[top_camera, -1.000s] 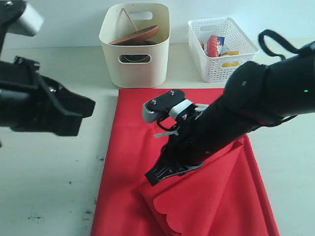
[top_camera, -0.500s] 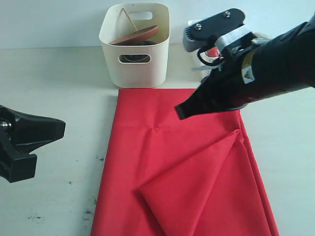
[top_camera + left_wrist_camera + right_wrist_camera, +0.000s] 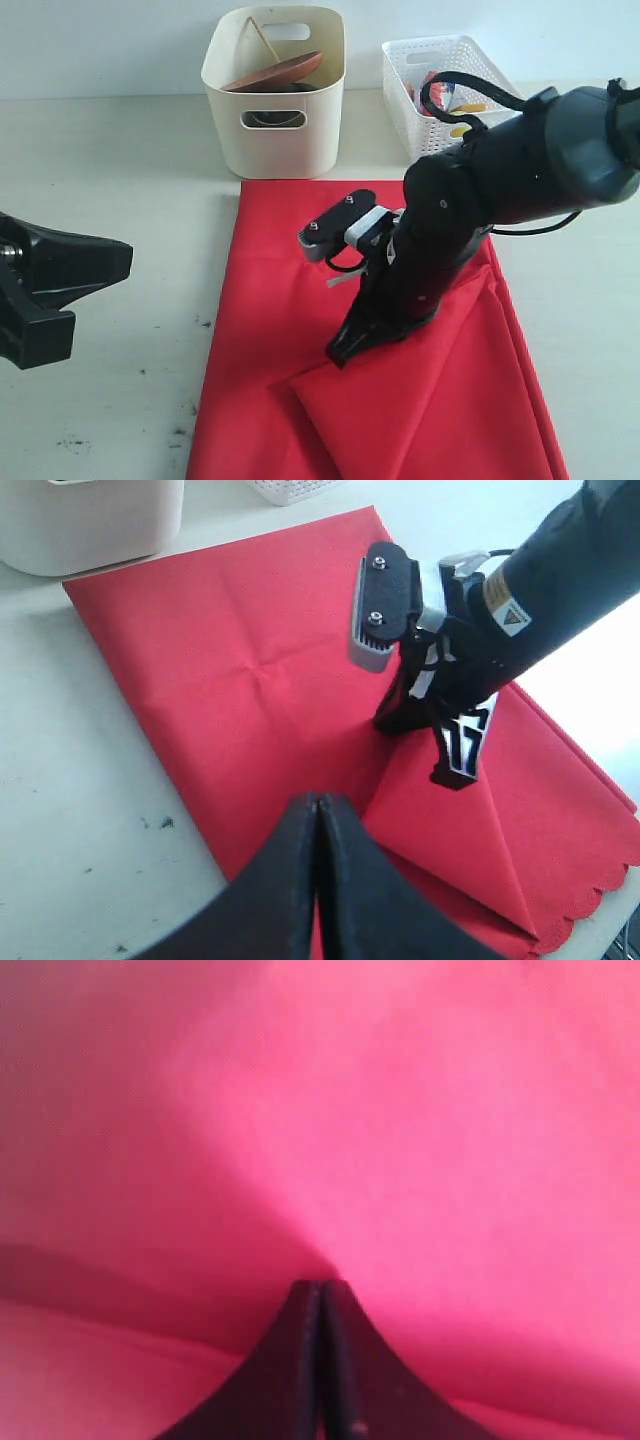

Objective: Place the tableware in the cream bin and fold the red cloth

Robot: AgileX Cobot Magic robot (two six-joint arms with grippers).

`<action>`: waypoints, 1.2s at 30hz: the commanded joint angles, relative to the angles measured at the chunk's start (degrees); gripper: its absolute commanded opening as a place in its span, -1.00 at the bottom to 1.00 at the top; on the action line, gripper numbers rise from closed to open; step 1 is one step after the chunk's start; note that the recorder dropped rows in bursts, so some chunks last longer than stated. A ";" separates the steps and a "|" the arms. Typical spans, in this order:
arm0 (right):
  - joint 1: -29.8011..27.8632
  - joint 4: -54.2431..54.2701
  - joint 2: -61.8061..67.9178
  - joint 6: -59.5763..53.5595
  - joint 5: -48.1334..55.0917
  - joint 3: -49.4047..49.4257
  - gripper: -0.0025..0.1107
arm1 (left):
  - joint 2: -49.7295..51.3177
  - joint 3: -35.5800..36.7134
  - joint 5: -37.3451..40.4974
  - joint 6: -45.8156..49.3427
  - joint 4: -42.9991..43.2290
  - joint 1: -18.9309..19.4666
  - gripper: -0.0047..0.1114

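- The red cloth (image 3: 290, 260) is spread flat on the table (image 3: 120, 160), its long axis running from the cream bin (image 3: 290, 145) toward the viewer in the exterior view
- One near corner has been turned over onto the sheet as a triangular flap (image 3: 440, 400), with its tip pointing toward the cloth's left long edge
- The scalloped edge (image 3: 590, 910) is seen at the end away from the bin
- The cloth's far short edge lies just in front of the bin; its near end is cut off by the exterior view
- A wide stretch of bare table is left beside the cloth's left long edge, and a narrower strip beside its right long edge
- The right gripper (image 3: 338, 358) is angled down onto the cloth at the flap's folded edge, with its jaws clenched together; whether fabric is pinched between them cannot be told
- The left gripper (image 3: 318, 802) is held over the bare table to the left of the cloth, jaws pressed together with nothing between them
- One cloth, one cream bin, one white lattice basket (image 3: 490, 95) and two grippers are counted
- Inside the bin, one round brown plate (image 3: 280, 72) is seen tilted, with one thin chopstick (image 3: 264, 40) leaning above it
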 commanded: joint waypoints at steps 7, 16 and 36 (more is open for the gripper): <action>0.06 -52.38 -19.67 47.69 18.61 7.29 -0.96 | -0.33 0.26 -0.74 -0.23 -0.45 0.07 -0.88; 0.06 -45.60 -25.90 55.21 -15.02 7.67 -0.96 | -0.33 0.26 -0.68 -0.23 -0.45 0.07 -0.88; -2.65 -22.37 1.61 28.19 -0.91 4.71 -0.96 | -0.33 0.26 -0.10 -0.23 -0.25 0.07 -0.88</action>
